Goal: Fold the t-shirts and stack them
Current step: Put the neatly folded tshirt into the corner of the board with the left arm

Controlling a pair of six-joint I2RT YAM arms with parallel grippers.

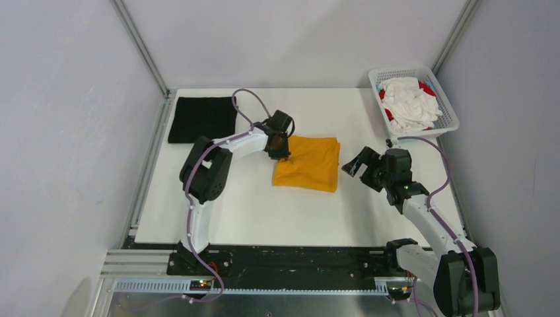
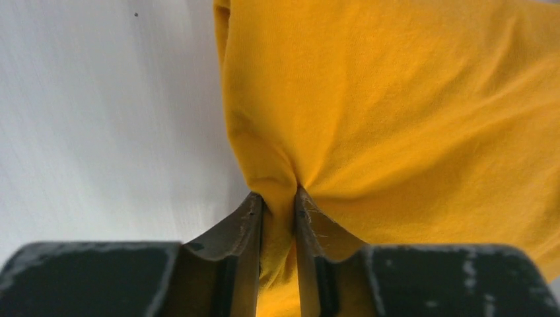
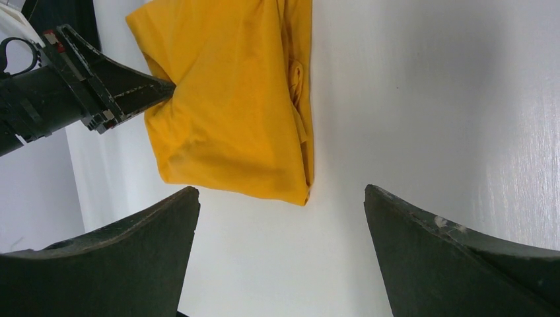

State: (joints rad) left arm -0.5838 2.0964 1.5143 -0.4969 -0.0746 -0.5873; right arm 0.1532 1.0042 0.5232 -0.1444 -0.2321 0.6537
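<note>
The mustard-orange t-shirt (image 1: 308,164) lies folded in the middle of the white table. My left gripper (image 1: 282,156) is shut on a pinch of its left edge; the left wrist view shows the orange cloth (image 2: 396,112) bunched between the fingers (image 2: 245,224). The black t-shirt (image 1: 202,119) lies folded flat at the back left. White and red t-shirts (image 1: 409,102) are heaped in the basket. My right gripper (image 1: 350,165) is open and empty, just right of the orange shirt (image 3: 231,99), apart from it.
A white mesh basket (image 1: 449,115) stands at the back right corner. The table (image 1: 264,211) is white, with enclosure walls at the back and sides. The left arm (image 3: 72,92) shows in the right wrist view at the shirt's far edge.
</note>
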